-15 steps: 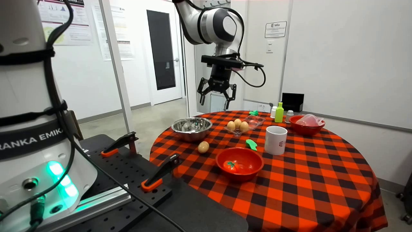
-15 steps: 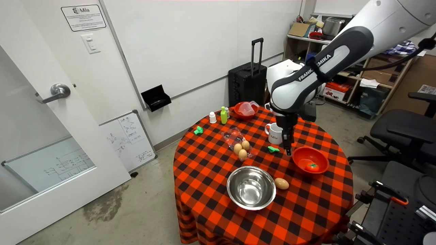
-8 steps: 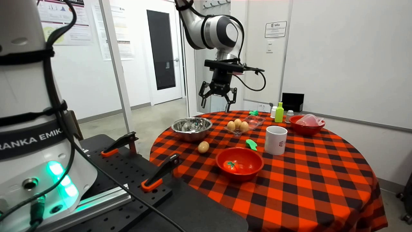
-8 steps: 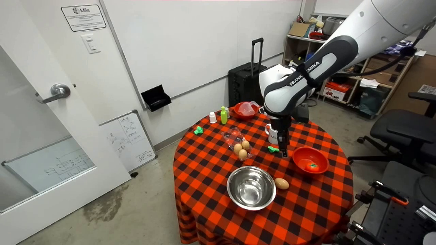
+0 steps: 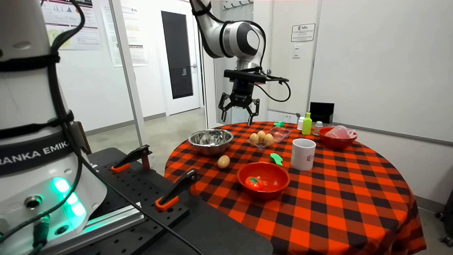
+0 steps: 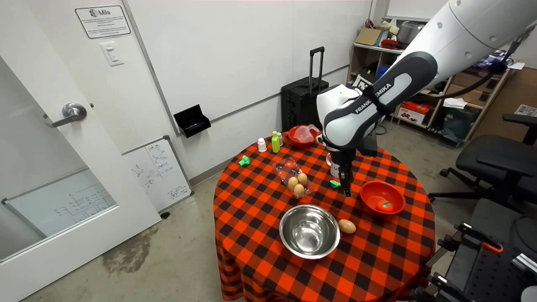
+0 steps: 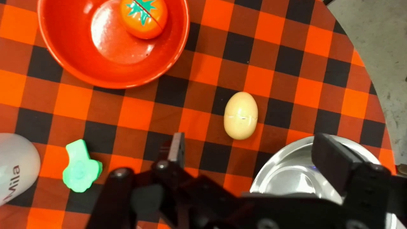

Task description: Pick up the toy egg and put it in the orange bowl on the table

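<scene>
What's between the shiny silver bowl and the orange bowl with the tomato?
The toy egg. It lies on the checked cloth between the silver bowl and the orange bowl, apart from both, as the wrist view shows.

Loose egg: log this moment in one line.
gripper: open, above tablecloth | loose egg: on tablecloth, ungrasped | orange bowl: holds tomato, no egg | status: pick pending

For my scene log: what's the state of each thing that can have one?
pincer: open, gripping nothing
toy egg: unheld, lying on its side
orange bowl: upright, holding the toy tomato
toy tomato: halves joined
metal bowl: upright
white mug: upright, contents unseen
clear carton: holding three eggs
green bottle: upright
far red bowl: upright, translucent item inside
suitcase handle: raised
base lights: lit green
</scene>
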